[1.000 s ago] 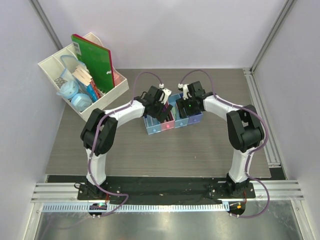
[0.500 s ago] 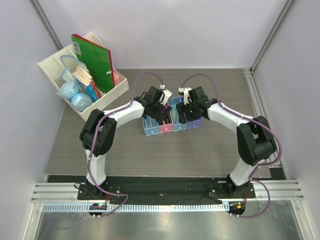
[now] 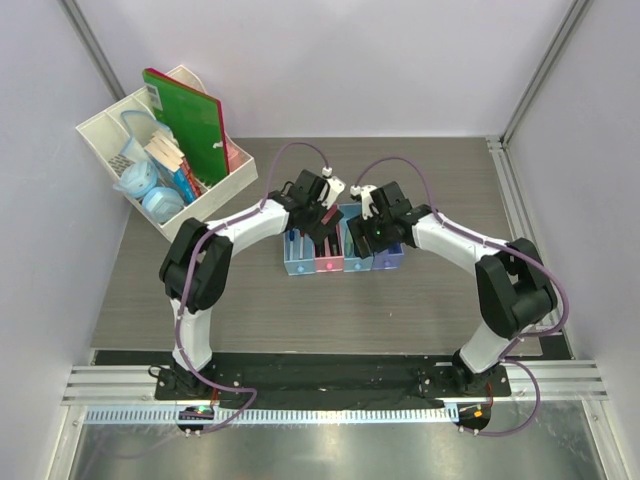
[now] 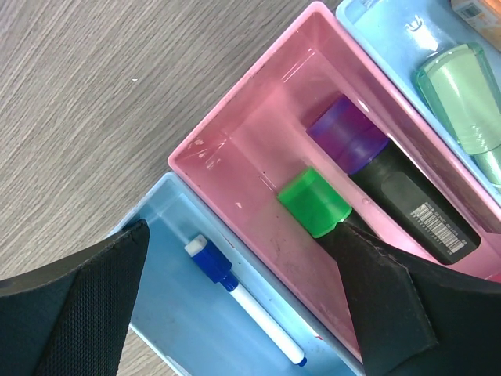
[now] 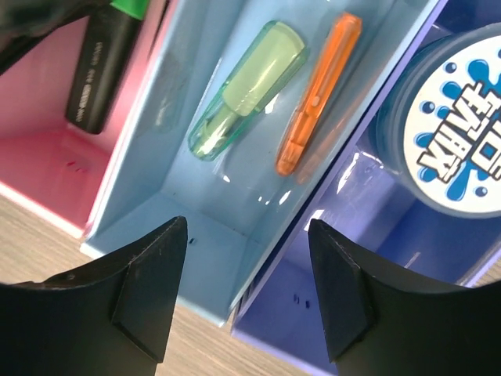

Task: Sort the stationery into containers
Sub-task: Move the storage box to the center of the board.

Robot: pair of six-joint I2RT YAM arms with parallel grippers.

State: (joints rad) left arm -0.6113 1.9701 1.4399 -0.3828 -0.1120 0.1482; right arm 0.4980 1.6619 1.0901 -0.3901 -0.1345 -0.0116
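The four joined containers (image 3: 344, 262) stand mid-table. My left gripper (image 3: 318, 214) (image 4: 241, 229) hangs open over the left two. The left blue bin (image 4: 168, 313) holds a blue-white pen (image 4: 243, 301). In the pink bin (image 4: 235, 137) lie a green-capped marker (image 4: 315, 202) and a purple-capped black marker (image 4: 391, 176). My right gripper (image 3: 372, 230) (image 5: 246, 225) is open above the wall between the second blue bin (image 5: 180, 227) and the purple bin (image 5: 329, 290). That blue bin holds a pale green stubby marker (image 5: 246, 78) and an orange one (image 5: 317, 94).
A round blue tub (image 5: 458, 117) with a printed lid fills the purple bin. A white desk organiser (image 3: 110, 130) at the back left holds a green notebook (image 3: 190, 120) and pale blue tape rolls (image 3: 160, 200). Frame rails run along both sides.
The row of bins has swung square to the table, its right end coming nearer. The right arm's elbow has dropped toward the near right, the gripper following. The left gripper has barely shifted.
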